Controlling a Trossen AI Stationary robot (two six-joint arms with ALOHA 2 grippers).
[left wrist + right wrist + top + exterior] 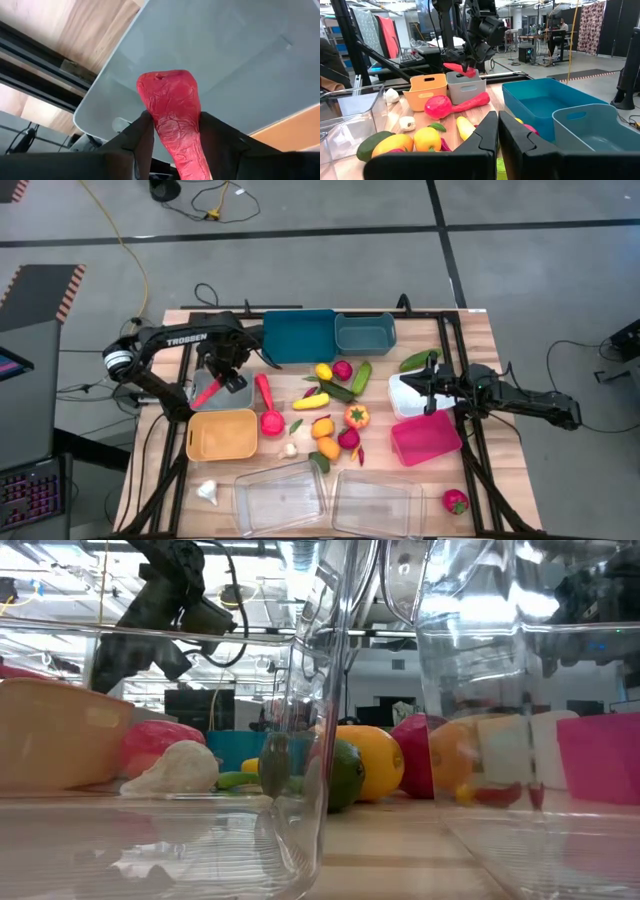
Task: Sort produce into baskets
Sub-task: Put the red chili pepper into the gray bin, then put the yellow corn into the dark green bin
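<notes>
**Red pepper held over the grey bin**

The left tool [172, 132] grips a long red toy chilli pepper [172, 110] directly above the shallow grey plastic bin [240, 60] at the bench's left side. Next, probably, release it inside. The right tool [498, 137], closed and empty, waits by the white bin [403, 396].

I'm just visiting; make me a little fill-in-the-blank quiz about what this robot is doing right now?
1. The left end effector grips a ____ toy pepper.
2. It hangs above the ____ bin.
3. The right end effector has its fingers ____.
4. The tan-yellow bin contains ____.

Answers: red; grey; shut; nothing
</notes>
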